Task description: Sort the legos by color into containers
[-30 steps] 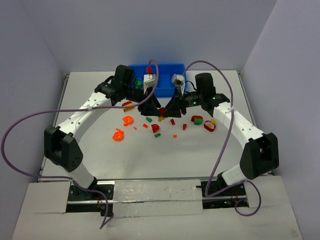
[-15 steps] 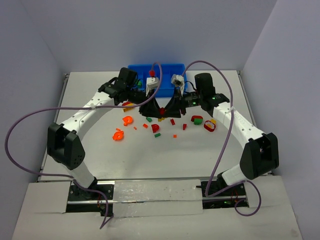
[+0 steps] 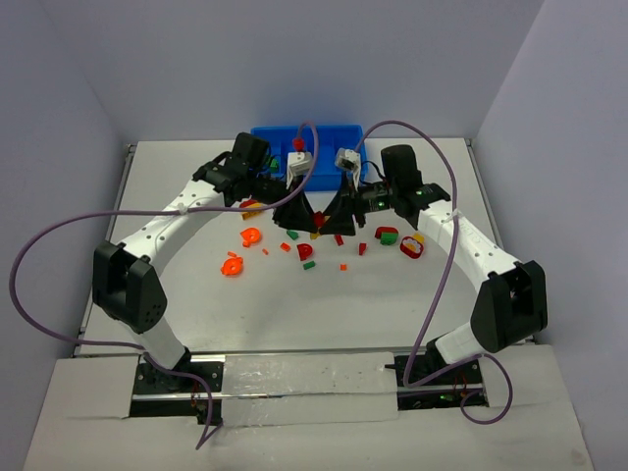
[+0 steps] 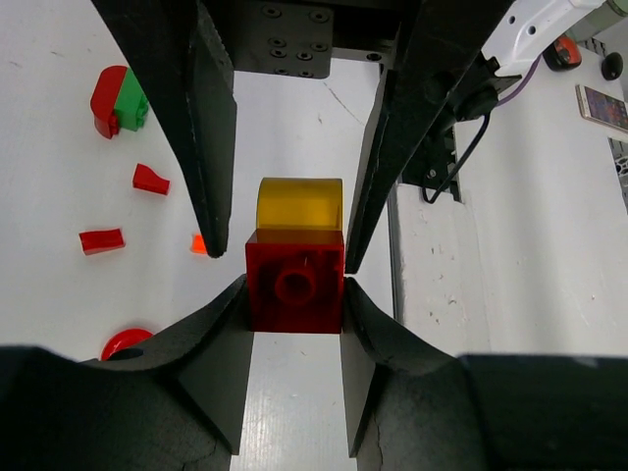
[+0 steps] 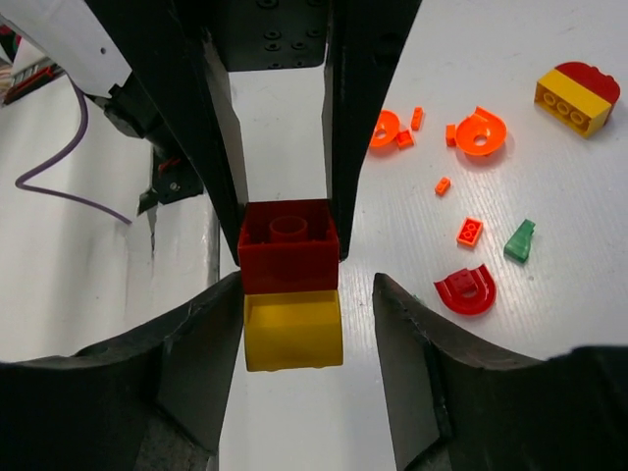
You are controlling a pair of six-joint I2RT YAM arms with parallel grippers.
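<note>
Red brick (image 4: pixel 294 285), yellow piece (image 4: pixel 299 204), orange curl (image 5: pixel 481 130), green bit (image 5: pixel 520 240), bright blue tray (image 3: pixel 324 132), white table (image 3: pixel 392 294).

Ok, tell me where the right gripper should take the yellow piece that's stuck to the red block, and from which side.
Take the yellow piece by its two flat side faces, coming from the end away from the red block. The left gripper clamps the red block's sides, leaving only the yellow half free. The right gripper faces that end, jaws open.
</note>
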